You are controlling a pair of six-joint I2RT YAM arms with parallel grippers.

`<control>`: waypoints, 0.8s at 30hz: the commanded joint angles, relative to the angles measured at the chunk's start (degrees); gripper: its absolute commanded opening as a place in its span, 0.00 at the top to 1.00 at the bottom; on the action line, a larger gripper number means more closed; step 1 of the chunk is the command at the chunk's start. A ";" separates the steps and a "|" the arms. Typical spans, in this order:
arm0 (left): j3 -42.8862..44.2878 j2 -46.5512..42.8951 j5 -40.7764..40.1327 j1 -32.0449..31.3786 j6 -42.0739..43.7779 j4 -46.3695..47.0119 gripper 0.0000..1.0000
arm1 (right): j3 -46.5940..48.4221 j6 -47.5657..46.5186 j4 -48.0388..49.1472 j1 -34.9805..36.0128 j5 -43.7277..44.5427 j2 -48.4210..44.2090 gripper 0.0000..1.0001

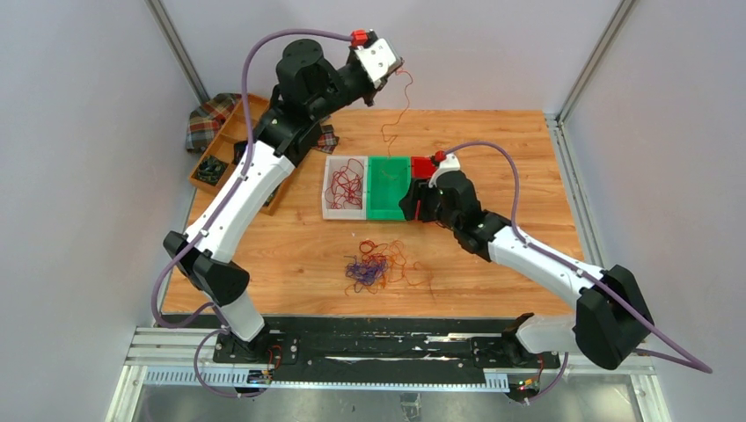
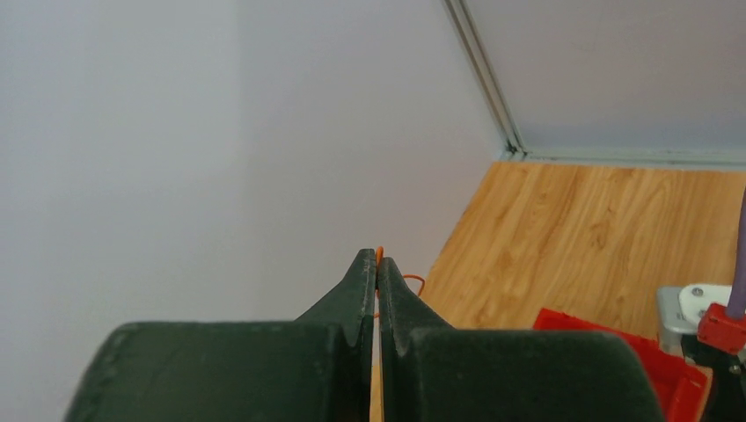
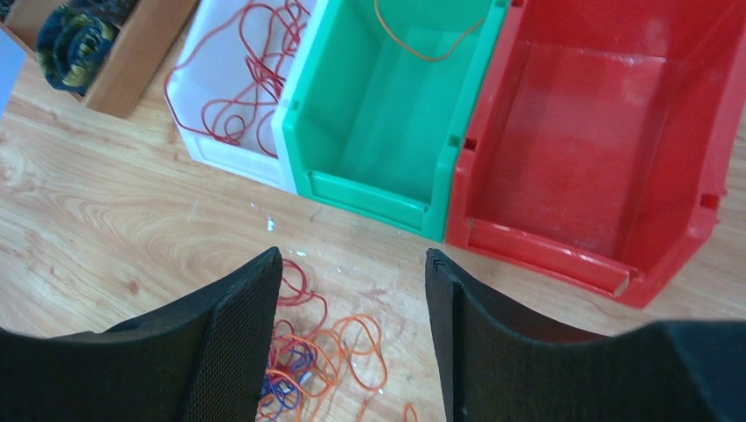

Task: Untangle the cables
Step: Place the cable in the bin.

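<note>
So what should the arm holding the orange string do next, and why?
Probably lower the left gripper toward the green bin, then let go. It is shut on one orange wire held high, and the wire's bottom end already hangs in that bin.

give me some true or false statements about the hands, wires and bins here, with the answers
1. The left hand is shut on an orange wire. True.
2. The right hand grips a red wire. False: it is open and holds nothing.
3. The white bin holds red wires. True.
4. The red bin holds purple wires. False: nothing lies in it.
5. The tangled clump sits in the green bin. False: it lies on the table, in front of the bins.
</note>
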 commanded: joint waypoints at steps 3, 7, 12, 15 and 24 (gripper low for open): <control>-7.06 -0.84 -0.50 -0.78 0.21 -7.10 0.99 | -5.58 0.24 -1.22 -0.96 3.97 -5.37 0.37; -12.99 -1.49 -0.60 -1.13 0.18 -8.79 1.00 | -7.99 0.15 -2.41 -1.78 6.19 -9.06 0.36; -12.28 0.15 0.40 -1.93 -0.85 -13.77 1.00 | -9.26 0.19 -3.69 -2.79 6.78 -11.19 0.36; -7.80 4.43 -2.26 -2.80 -6.72 -17.55 1.00 | -9.55 0.70 -4.99 -2.89 7.92 -11.94 0.34; 0.74 15.97 -8.45 -3.70 -7.00 -24.91 1.00 | -10.95 -0.28 -7.22 -4.03 9.61 -16.14 0.32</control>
